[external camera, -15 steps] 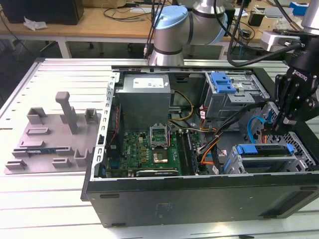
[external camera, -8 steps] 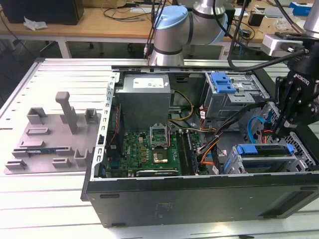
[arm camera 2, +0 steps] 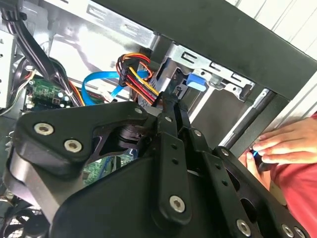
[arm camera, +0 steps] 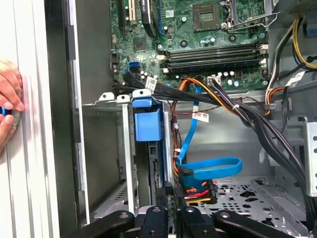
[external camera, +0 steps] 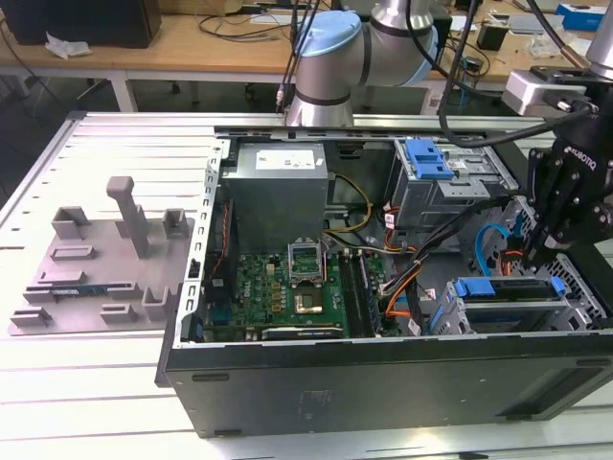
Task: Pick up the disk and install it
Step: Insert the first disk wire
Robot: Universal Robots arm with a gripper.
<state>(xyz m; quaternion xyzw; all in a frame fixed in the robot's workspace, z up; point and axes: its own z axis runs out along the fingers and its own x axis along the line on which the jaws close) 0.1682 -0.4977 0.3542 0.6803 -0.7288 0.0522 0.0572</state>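
1. I see the disk [external camera: 508, 287] seated on edge in the metal drive cage [external camera: 575, 307], in the corner of the open computer case [external camera: 383, 374] at the exterior view's right.
2. What I can see of it is a bright blue plastic bracket along a silver body. In the first wrist view that bracket [arm camera: 147, 121] stands between the cage's rails.
3. My gripper [external camera: 533, 251] hovers just above the disk, fingers [arm camera 2: 168, 106] drawn together with something thin between them.
4. A person's hands hold a small object beside the case.
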